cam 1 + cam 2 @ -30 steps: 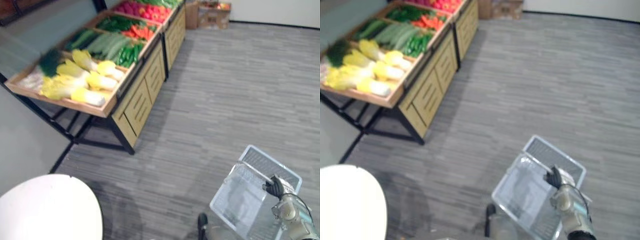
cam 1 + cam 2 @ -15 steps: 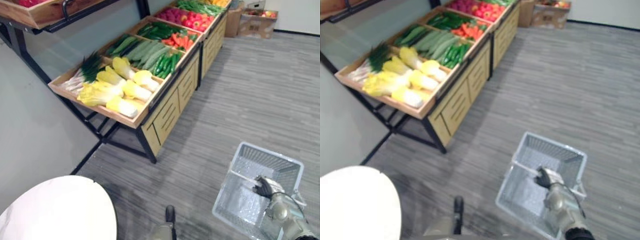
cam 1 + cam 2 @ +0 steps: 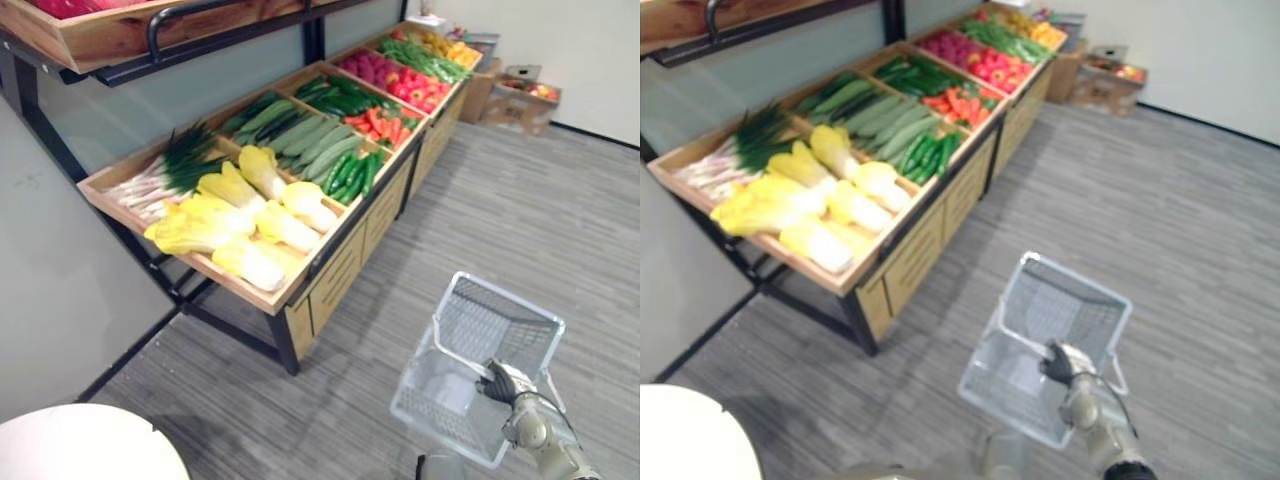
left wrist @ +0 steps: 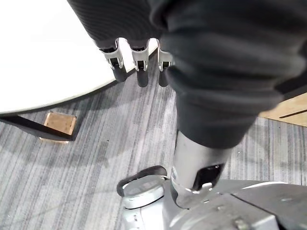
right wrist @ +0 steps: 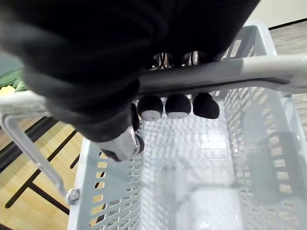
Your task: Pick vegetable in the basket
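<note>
The task is only beginning: the right robot hand (image 3: pixel 500 383) is clenching round the handle (image 5: pixel 240 69) of the empty basket (image 3: pixel 495 325) near the counter (image 3: pixel 340 280), where the vegetables (image 3: pixel 270 195) are lying unpicked, while the left robot hand (image 4: pixel 139 72) is hanging relaxed, holding nothing.

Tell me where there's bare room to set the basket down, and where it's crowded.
Bare floor runs wide between the produce stand and the far wall, also between the stand and the basket held in the right hand. What shows of the white table is bare. Crowded: the stand's crates, packed with vegetables.
</note>
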